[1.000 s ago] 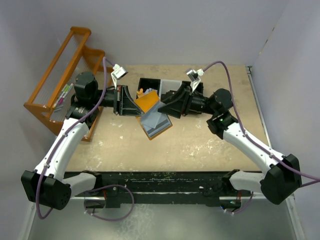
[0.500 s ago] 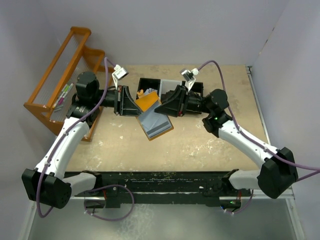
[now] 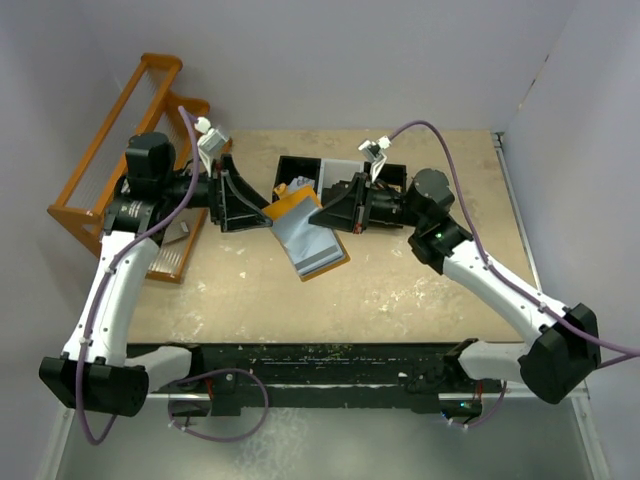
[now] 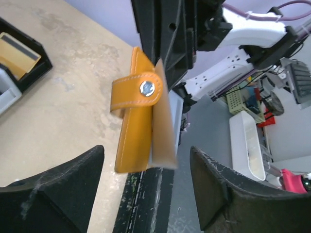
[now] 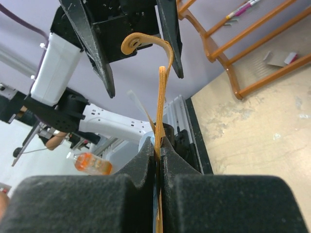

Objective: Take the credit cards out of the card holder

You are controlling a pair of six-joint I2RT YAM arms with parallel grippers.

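Note:
The tan-orange card holder (image 3: 305, 235) hangs open above the table's middle, its pale grey inside facing up. My right gripper (image 3: 322, 216) is shut on its right edge; in the right wrist view the fingertips (image 5: 146, 154) pinch the thin orange edge (image 5: 162, 97). My left gripper (image 3: 258, 208) stands open just left of it. In the left wrist view the holder (image 4: 138, 126) with its snap tab (image 4: 146, 88) sits ahead of the spread fingers (image 4: 92, 162), apart from them. I cannot make out credit cards inside the holder. A tan card (image 4: 17, 53) with a dark stripe lies in the tray.
A black compartment tray (image 3: 300, 168) sits behind the holder, at the left in the left wrist view (image 4: 41, 60). An orange wire rack (image 3: 115, 150) stands at the far left, with pens in it. Grey walls close the table's back and right.
My left gripper opened, let go of the holder and drew back to the left. My right gripper shut on the holder's right edge.

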